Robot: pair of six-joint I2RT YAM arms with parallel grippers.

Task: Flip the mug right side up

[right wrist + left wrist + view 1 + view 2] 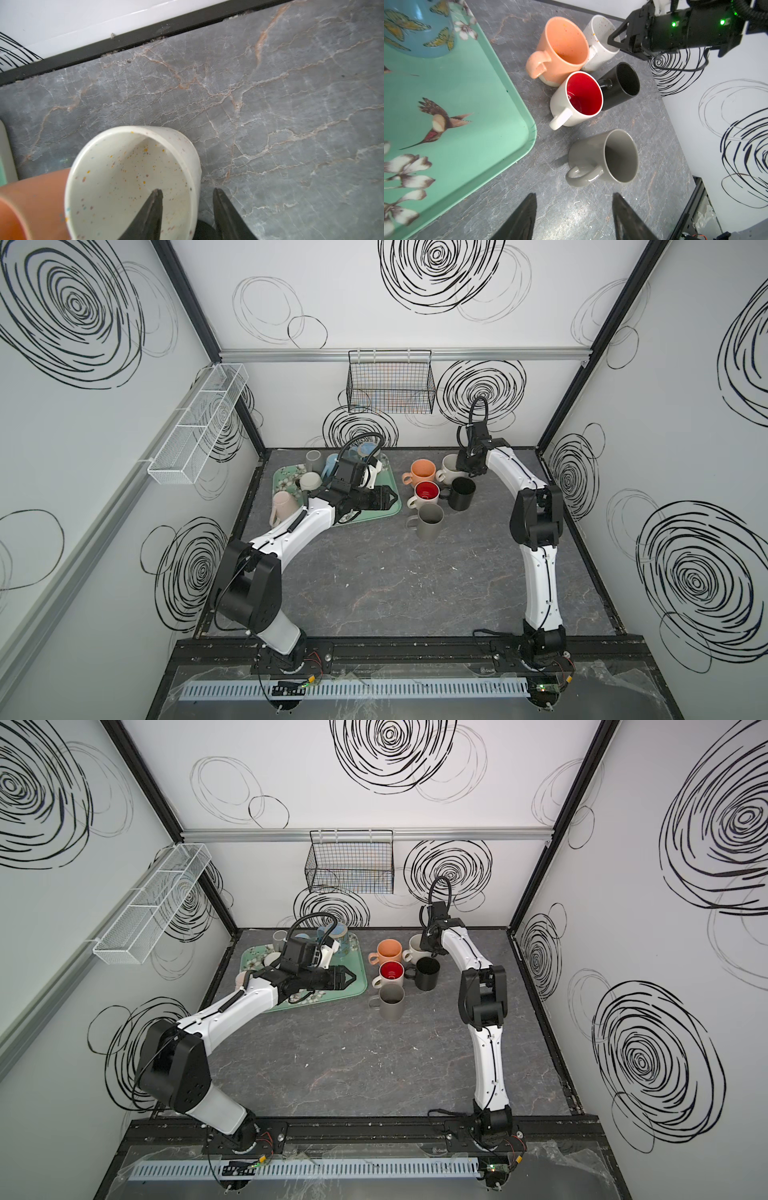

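A white speckled mug [445, 464] [414, 945] [600, 35] [124, 178] stands mouth up at the back right of the table, beside an orange mug [422, 472] [564, 47]. My right gripper [468, 471] [432, 951] [612, 42] [187, 190] points down over its rim. It is open, one finger inside the mug and one outside, neither pressing the wall. My left gripper [392, 499] [352, 978] [574, 194] hovers open and empty over the near right corner of the green tray [384, 472] [477, 83].
Three more upright mugs stand close by: red-lined [426, 493], black [462, 491] and grey [430, 520]. The tray holds several cups, among them a pink mug [284, 506] and a blue butterfly one [417, 27]. A wire basket [390, 385] hangs on the back wall.
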